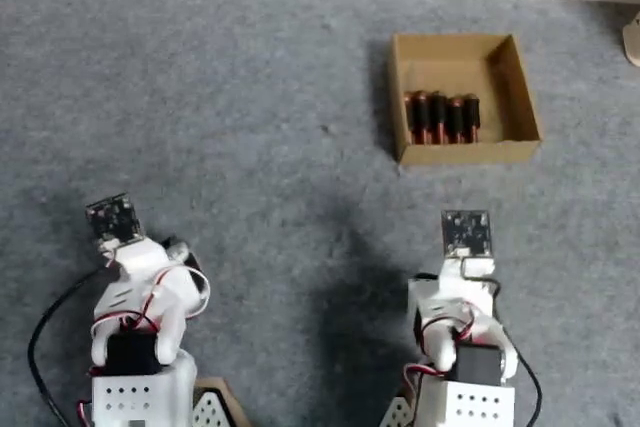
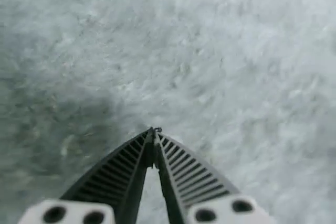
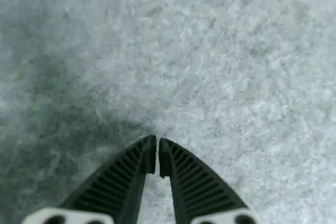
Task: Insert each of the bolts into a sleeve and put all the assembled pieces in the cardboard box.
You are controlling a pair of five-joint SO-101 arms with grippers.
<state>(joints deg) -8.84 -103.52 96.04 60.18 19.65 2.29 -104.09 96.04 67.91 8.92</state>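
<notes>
the assembled pieces (image 1: 442, 118) lie side by side in the cardboard box (image 1: 468, 153), long axes running twelve to six, at twelve o'clock from the nearer right gripper (image 3: 157, 148); it and the left gripper (image 2: 153, 132) are both pinched together, empty.

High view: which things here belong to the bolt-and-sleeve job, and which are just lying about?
Job: cardboard box; assembled pieces lying side by side inside it; left gripper and right gripper, both shut and holding nothing.
Lying about: pale object at the far right edge; grey table cover.
</notes>
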